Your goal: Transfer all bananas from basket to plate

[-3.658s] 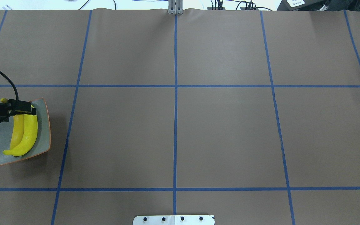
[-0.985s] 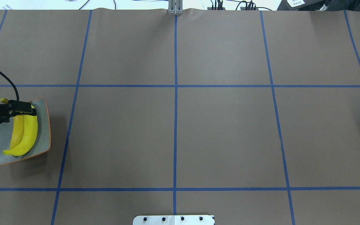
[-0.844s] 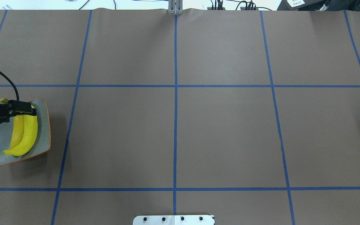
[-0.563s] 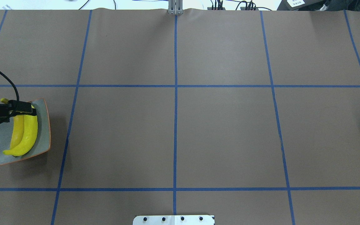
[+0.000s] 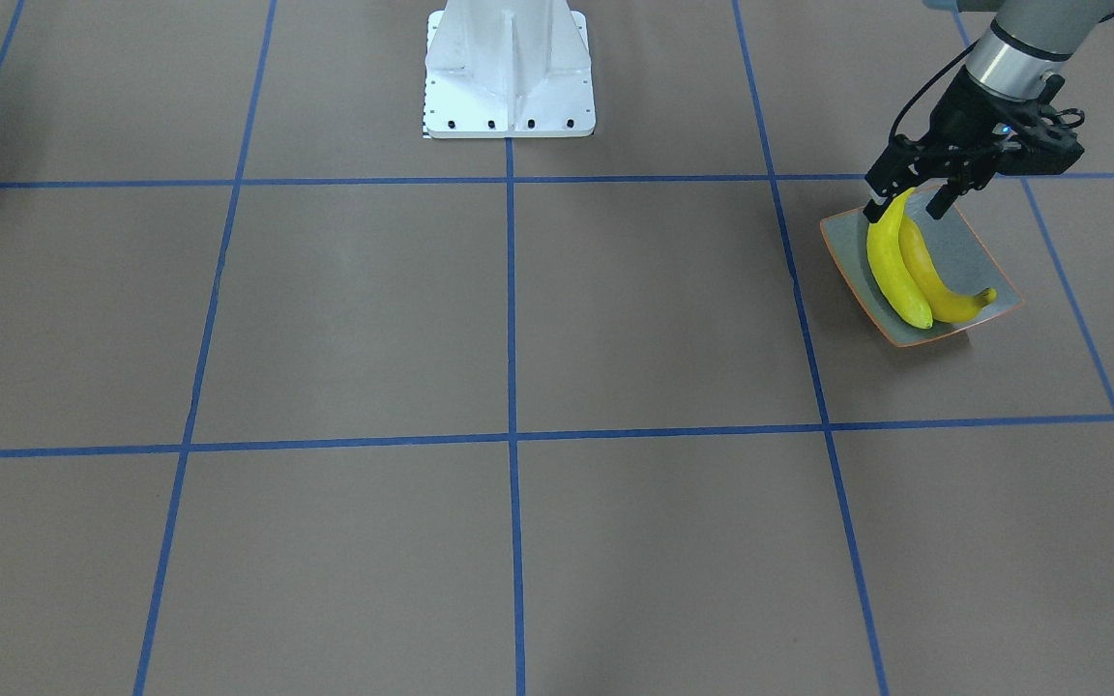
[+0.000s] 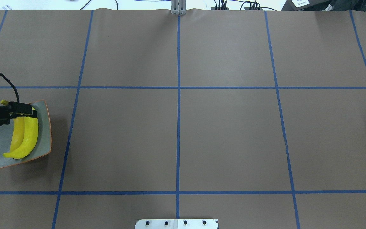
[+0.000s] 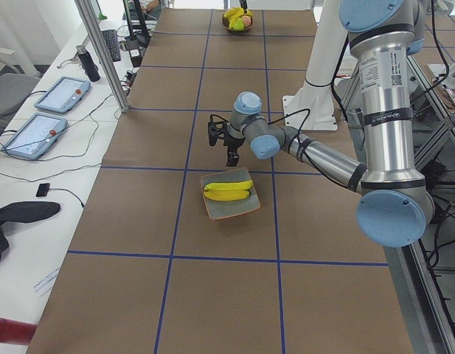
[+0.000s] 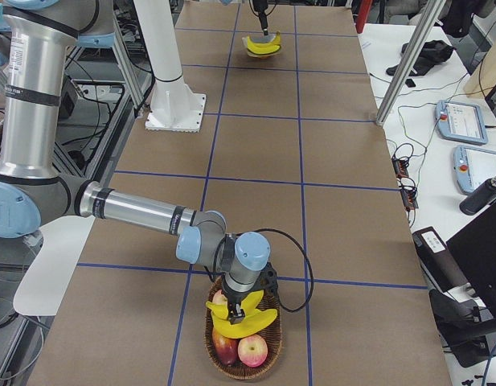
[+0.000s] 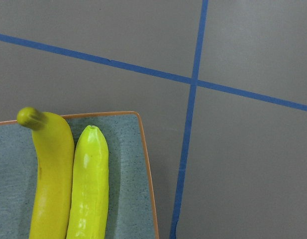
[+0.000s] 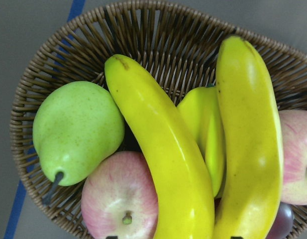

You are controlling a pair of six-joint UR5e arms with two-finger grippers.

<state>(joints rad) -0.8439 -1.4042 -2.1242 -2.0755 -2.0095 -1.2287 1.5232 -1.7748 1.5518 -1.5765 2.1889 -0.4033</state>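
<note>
While the brown table (image 6: 227, 133) with its blue tape grid spans all, the oval wicker basket (image 10: 158, 30) at the robot's right holds two bright yellow curved bananas (image 10: 168, 164). Two more yellow bananas (image 6: 27, 136) lie side by side on the square grey-green, orange-rimmed plate (image 6: 44, 127). Above their ends hangs the left gripper (image 5: 907, 205), jaws spread. The right gripper (image 8: 244, 296) hovers over the basket, and its jaws stand open. A label (image 7: 395, 74) on the silver left arm (image 7: 386, 125) is too small to read.

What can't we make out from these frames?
- Right gripper: small in the exterior left view; in the exterior right view, fingers hidden by its own wrist.
- Basket: outside overhead and front-facing views; cut by the right wrist view's edges.
- Dark fruit: mostly behind a banana, at right wrist view's corner; kind unclear.
- Plate: cut by left wrist view's edges.
</note>
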